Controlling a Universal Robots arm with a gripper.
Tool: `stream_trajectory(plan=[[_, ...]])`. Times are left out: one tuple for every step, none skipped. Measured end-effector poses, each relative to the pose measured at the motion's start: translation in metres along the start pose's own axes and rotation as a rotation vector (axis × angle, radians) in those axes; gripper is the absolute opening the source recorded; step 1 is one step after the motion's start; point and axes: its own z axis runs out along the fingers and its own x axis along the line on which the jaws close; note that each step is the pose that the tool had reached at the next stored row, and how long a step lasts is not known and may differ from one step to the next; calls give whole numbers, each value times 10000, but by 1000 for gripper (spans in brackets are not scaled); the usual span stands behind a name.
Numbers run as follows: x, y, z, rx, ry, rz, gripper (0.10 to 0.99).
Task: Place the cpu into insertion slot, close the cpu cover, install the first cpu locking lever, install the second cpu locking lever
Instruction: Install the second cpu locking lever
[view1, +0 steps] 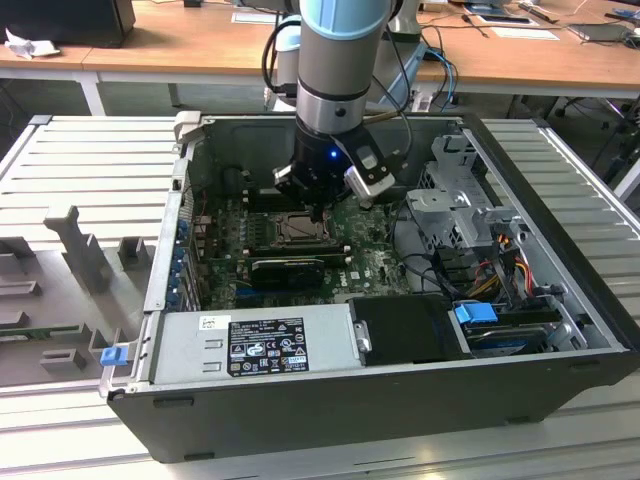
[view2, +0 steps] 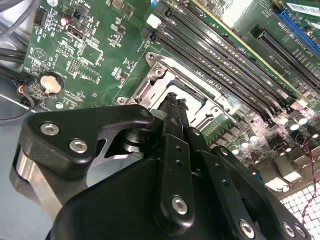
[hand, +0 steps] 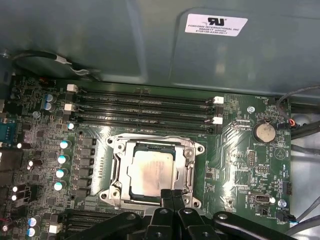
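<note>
The cpu, a pale square chip with a grey metal top, lies seated in the insertion slot on the green board. The cpu cover, a thin metal frame with a square window, lies flat around the chip. My gripper is shut with nothing between its black fingers, and its tips sit right at one edge of the socket. In the exterior view the gripper hangs just above the socket inside the open computer case. In the second wrist view the gripper points down onto the socket's metal rim.
Long black memory slots run beside the socket. A long black card stands upright beside the socket. The grey power supply, a metal drive cage, loose cables and the case walls close in the space.
</note>
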Motion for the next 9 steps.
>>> stream_trajectory(plan=[[2, -20, 0, -1, 0, 1, 106], [3, -35, -1, -1, 0, 1, 106], [4, -50, -2, -1, 2, 1, 106], [7, -75, -3, -1, 15, 3, 106], [8, -92, -1, -35, 112, 15, 106], [8, -96, 2, -61, 155, 24, 106], [9, -98, 6, -65, 162, 32, 106], [9, -108, 6, -62, 165, 33, 106], [10, -115, 6, -62, 165, 32, 106]])
